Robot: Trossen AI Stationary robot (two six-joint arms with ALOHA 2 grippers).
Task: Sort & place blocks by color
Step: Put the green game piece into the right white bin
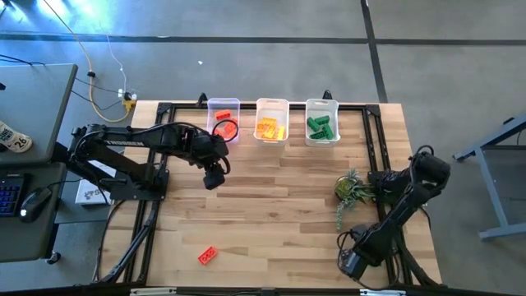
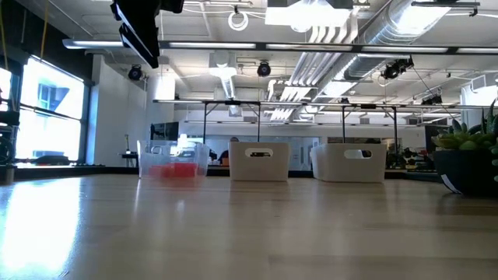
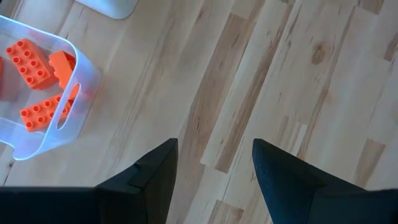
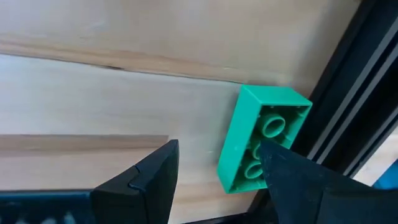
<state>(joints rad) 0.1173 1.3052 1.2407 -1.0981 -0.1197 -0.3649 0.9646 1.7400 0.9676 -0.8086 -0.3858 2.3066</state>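
My left gripper (image 1: 214,177) (image 3: 214,158) hangs open above bare wood, just near-side of the red bin (image 1: 223,121). Red blocks (image 3: 31,62) lie in that bin. Orange-yellow blocks (image 1: 270,128) fill the middle bin and green blocks (image 1: 321,127) the right one. One red block (image 1: 208,256) lies flat on the table near its near edge. My right gripper (image 1: 353,263) (image 4: 214,152) is open, low at the near right corner. A green block (image 4: 264,134) lies there with its hollow underside showing, beside the black frame rail and off to one finger's side. My right gripper has one fingertip (image 4: 280,168) in front of the green block's near edge (image 4: 242,177). Whether it touches the block, I cannot tell. The block rests on the table and is not between the fingers.
One clear bin and two white bins (image 2: 261,162) stand in a row along the far edge. A small potted plant (image 1: 352,189) (image 2: 467,159) sits on the right side, close to the right arm. A black frame rail (image 4: 348,93) borders the table. Bare wood (image 1: 279,214) spans the middle.
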